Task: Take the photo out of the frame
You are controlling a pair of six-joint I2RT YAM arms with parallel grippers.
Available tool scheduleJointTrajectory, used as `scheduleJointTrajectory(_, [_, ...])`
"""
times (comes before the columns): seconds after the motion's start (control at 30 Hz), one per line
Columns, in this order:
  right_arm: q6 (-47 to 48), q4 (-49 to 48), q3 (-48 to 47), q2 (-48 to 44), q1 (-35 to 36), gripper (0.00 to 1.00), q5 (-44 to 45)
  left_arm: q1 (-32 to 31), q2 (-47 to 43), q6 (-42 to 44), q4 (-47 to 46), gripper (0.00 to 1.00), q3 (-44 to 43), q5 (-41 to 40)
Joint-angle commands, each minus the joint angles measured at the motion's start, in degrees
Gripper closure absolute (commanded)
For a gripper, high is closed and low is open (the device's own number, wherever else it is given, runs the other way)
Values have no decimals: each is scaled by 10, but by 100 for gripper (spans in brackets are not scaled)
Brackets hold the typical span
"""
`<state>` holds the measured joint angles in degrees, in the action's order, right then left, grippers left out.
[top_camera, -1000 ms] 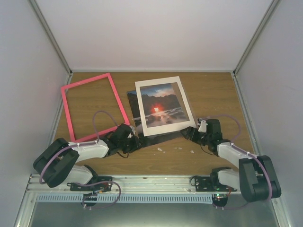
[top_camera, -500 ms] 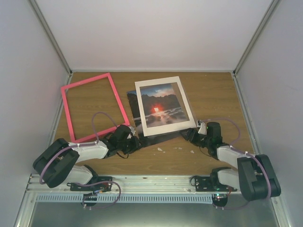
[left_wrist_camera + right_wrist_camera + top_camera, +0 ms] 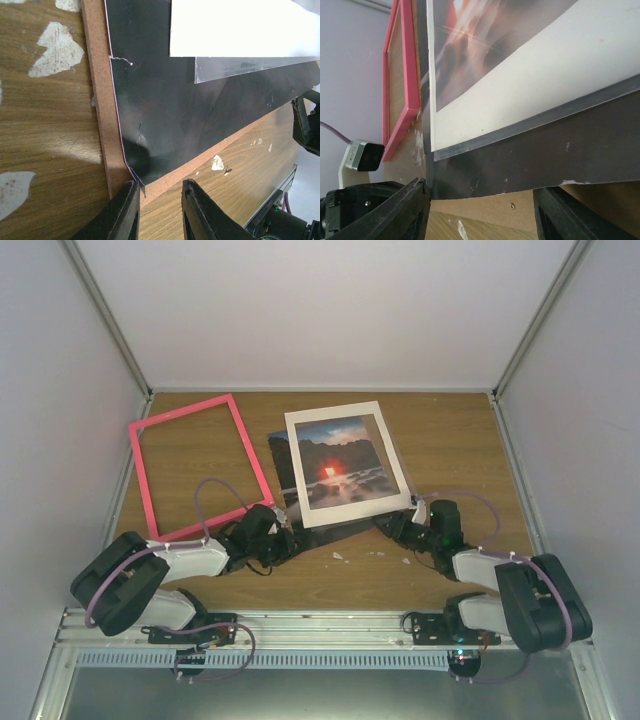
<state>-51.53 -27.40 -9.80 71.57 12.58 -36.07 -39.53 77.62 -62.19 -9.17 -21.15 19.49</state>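
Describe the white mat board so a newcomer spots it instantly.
On the brown wooden table, right of the empty pink-red rectangular frame, lies a stack of flat sheets. The white rectangular mat board is the top sheet, the only one with a window cut in it, the sunset photo showing through.

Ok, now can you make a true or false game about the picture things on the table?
1. The pink frame lies empty on the table. True.
2. The white mat board is under the photo. False: it lies on top of the photo.
3. The photo shows a glowing red-orange sun. True.
4. The right gripper holds the pink frame. False: it is open at the pile's near right corner, away from the frame.
5. The left gripper is at a corner of the brown backing board. True.
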Motion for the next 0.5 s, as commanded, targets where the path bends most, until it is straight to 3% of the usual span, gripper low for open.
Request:
scheduleJointTrajectory(0.0, [-33, -63, 8, 21, 26, 44, 13, -5, 9, -4, -6, 73, 11, 3])
scheduleJointTrajectory(0.27, [-65, -108, 17, 47, 46, 53, 31, -7, 14, -9, -12, 73, 14, 4])
scheduleJointTrajectory(0.47, [-108, -116, 36, 30, 47, 69, 56, -6, -6, -42, -37, 69, 38, 4])
